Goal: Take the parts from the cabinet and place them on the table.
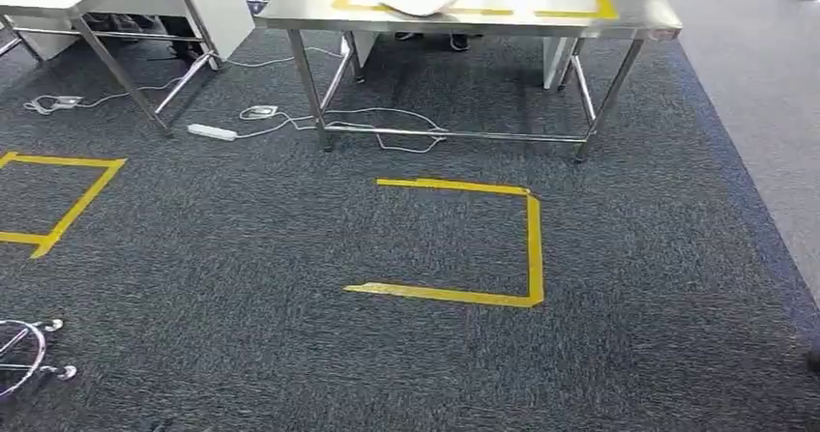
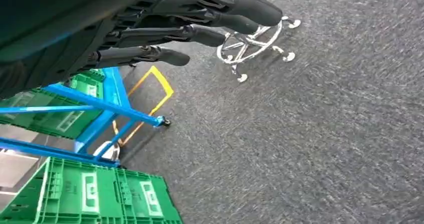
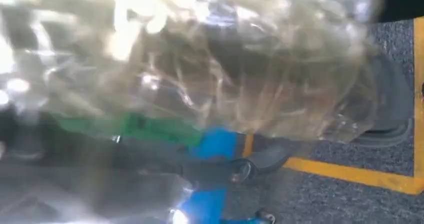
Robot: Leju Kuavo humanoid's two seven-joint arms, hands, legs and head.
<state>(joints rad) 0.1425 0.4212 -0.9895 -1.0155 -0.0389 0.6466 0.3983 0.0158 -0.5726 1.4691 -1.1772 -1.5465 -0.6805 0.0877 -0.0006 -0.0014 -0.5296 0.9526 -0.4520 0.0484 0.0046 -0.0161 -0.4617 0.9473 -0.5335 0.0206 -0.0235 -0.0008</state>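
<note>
1. While the robot faces the steel table (image 1: 464, 12) across the dark carpet, the relation that matters is between the clear plastic bag of parts (image 3: 210, 58) at the right wrist and that tabletop: the table lies ahead and well apart, beyond the yellow tape square (image 1: 454, 244) on the floor.
2. Seen from the right wrist, the crinkled bag sits right against the camera and hides part of the hand behind it, so I cannot tell how the right fingers lie; I judge the bag is carried there, but no grip is plainly shown. Its long axis cannot be read through the blur.
3. The left hand (image 2: 200, 28) hangs over the carpet, its dark fingers (image 2: 170, 56) stretched out nearly straight and slightly apart, holding nothing.
4. Near the left hand stand the blue rack (image 2: 107, 108) and green crates (image 2: 100, 196), with a chrome chair base (image 2: 255, 43) beyond the fingertips.
5. A white flat item (image 1: 421, 5) already lies on the table inside its yellow outline.
6. Judged from this, the right arm is the nearer one for the placing, once the table comes within reach.
</note>
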